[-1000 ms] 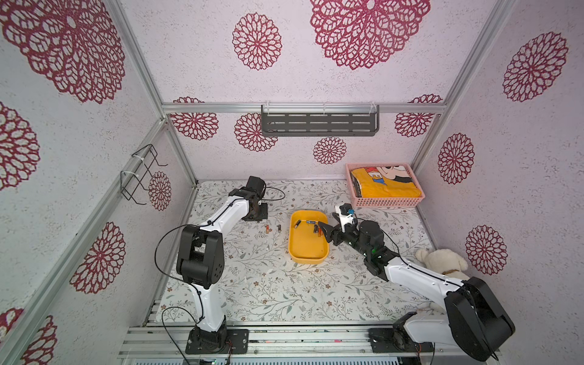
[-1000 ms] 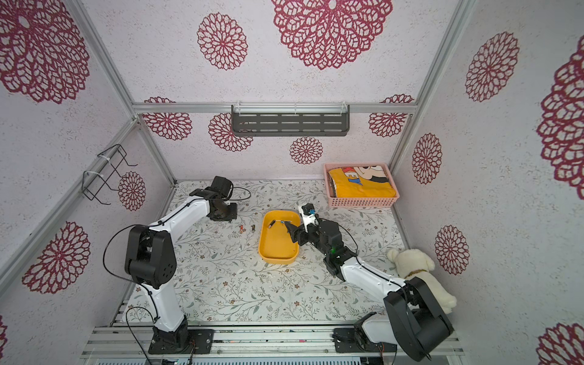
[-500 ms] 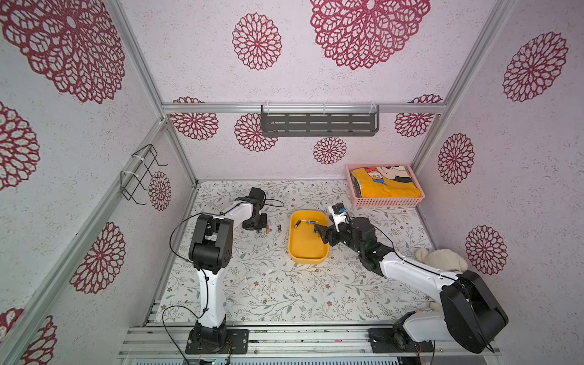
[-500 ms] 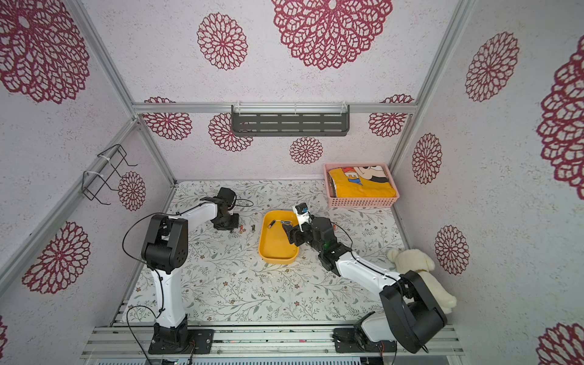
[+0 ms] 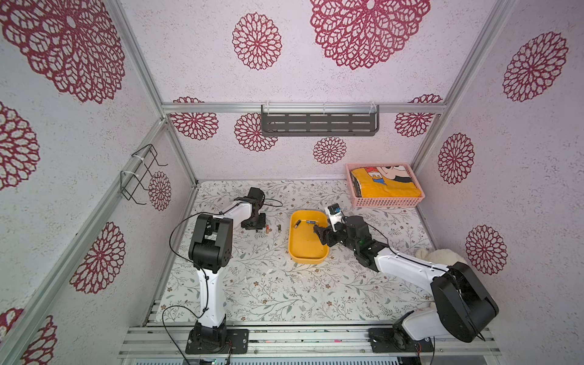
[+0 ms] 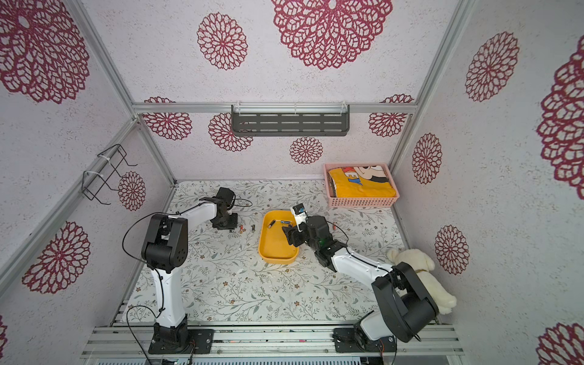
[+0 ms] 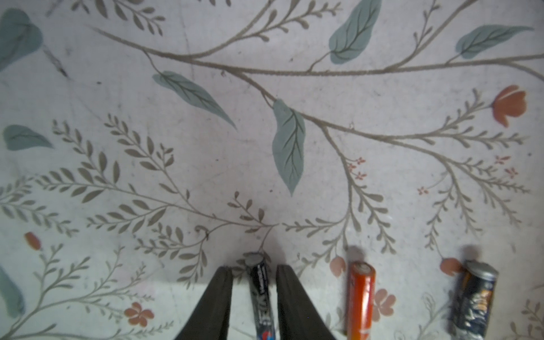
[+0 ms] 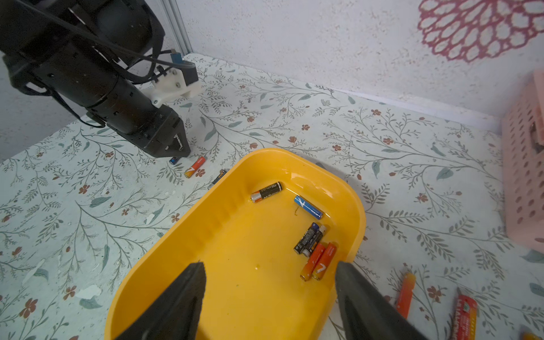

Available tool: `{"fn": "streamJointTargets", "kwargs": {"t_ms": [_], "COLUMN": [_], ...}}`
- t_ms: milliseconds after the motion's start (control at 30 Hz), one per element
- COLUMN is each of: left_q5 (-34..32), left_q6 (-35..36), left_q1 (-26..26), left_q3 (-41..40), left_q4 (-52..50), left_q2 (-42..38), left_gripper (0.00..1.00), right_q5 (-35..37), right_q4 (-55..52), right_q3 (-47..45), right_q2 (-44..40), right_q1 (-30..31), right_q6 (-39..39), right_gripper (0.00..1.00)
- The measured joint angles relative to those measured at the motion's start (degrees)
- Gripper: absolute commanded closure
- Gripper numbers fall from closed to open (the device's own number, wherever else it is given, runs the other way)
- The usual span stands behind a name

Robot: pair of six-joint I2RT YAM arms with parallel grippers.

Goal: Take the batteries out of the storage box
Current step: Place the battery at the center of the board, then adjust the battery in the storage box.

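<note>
Low over the patterned table (image 5: 275, 284), the left gripper (image 7: 253, 268) stands with its jaws slightly parted, grasping nothing. A black battery (image 7: 260, 291) lies lengthwise between the fingers (image 7: 217, 300), with a sliver of table showing on either side of it. Outside one finger an orange battery (image 7: 360, 297) and, farther out, a dark battery (image 7: 475, 297) lie roughly parallel to it, each apart from its neighbour. In both top views these two sit between that claw and the nearest long wall of the storage box (image 5: 309, 259) (image 6: 278, 260). Beyond the left fingertips the table runs bare and open.

Across the box, the right gripper (image 8: 268, 263) hangs wide open and empty over the yellow tub, one fingertip above mid-floor and its mate at the long rim on its own side. Between the fingers the floor is bare. Six batteries lie inside, all ahead of the claw:
- an orange pair (image 8: 319, 260), touching side by side, just beside the rim-side fingertip and close under that wall
- a dark pair (image 8: 309, 238) just past them
- a blue battery (image 8: 308, 207) farther on
- a black-and-orange battery (image 8: 266, 191) alone toward the far curved end

Outside the same rim, beside the claw, a loose orange battery (image 8: 405, 290) and a red battery (image 8: 465, 315) rest on the table. The pink basket (image 5: 387, 201) sits well apart, off to that side.
</note>
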Motion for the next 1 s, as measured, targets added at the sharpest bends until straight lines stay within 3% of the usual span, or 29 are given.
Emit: {"fn": "streamJointTargets", "kwargs": {"t_ms": [133, 300, 433, 567, 767, 1000], "left_q5": [0.4, 1.0, 0.7, -0.7, -2.4, -4.5], "left_q6": [-0.5, -1.7, -2.8, -4.2, -6.2, -6.7], "left_q1": [0.0, 0.0, -0.2, -1.0, -3.6, -7.3], "left_q3": [-0.4, -2.0, -3.4, -7.7, -15.2, -19.5], "left_q4": [-0.6, -2.0, -2.0, 0.8, 4.5, 6.3], "left_q2": [-0.9, -7.4, -17.7, -28.6, -38.2, -39.1], "left_gripper": [0.69, 0.65, 0.62, 0.59, 0.57, 0.55], "right_q5": [3.7, 13.1, 18.9, 20.2, 20.4, 20.6], "right_q4": [-9.5, -25.2, -36.1, -44.9, -52.9, -57.5], "right_q3": [10.4, 29.5, 40.1, 48.5, 56.8, 59.6], "right_q2": [4.9, 15.6, 23.6, 31.0, 39.7, 43.5], "right_q1": [0.8, 3.7, 6.2, 7.4, 6.7, 5.1], "right_q6": [3.5, 7.3, 9.9, 12.2, 13.6, 14.0], "right_gripper": [0.4, 0.45, 0.46, 0.47, 0.49, 0.5]}}
